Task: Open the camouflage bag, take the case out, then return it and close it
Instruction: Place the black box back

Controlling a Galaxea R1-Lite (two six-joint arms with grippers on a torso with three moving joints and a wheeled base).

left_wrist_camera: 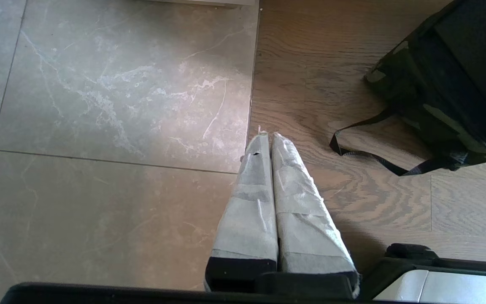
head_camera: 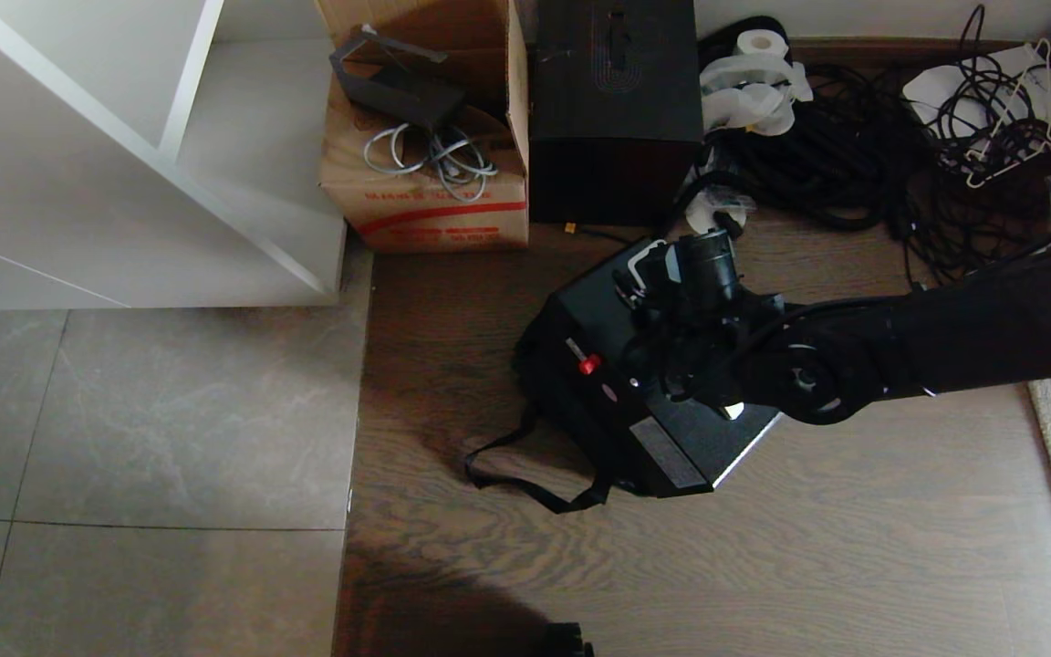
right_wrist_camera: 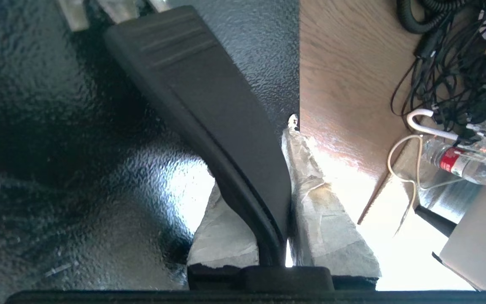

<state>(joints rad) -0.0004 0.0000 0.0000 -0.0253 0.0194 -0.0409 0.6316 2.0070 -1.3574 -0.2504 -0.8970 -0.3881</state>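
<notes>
Case (head_camera: pixel 662 438) long axis diagonal, handle (right_wrist_camera: pixel 209 105) up

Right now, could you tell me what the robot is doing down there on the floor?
The right gripper is shut on the handle of the black case, which sits partly in the camouflage bag on the wooden floor. The left gripper is shut and idle, off to the side above the floor.

The flat black rigid case (head_camera: pixel 662 429) stands tilted over the wood floor (head_camera: pixel 763 566), the black right gripper (head_camera: pixel 685 342) on its top; at 12 o'clock, a taller black box (head_camera: pixel 615 109); at 11 o'clock, a brown cardboard carton (head_camera: pixel 425 182).
</notes>
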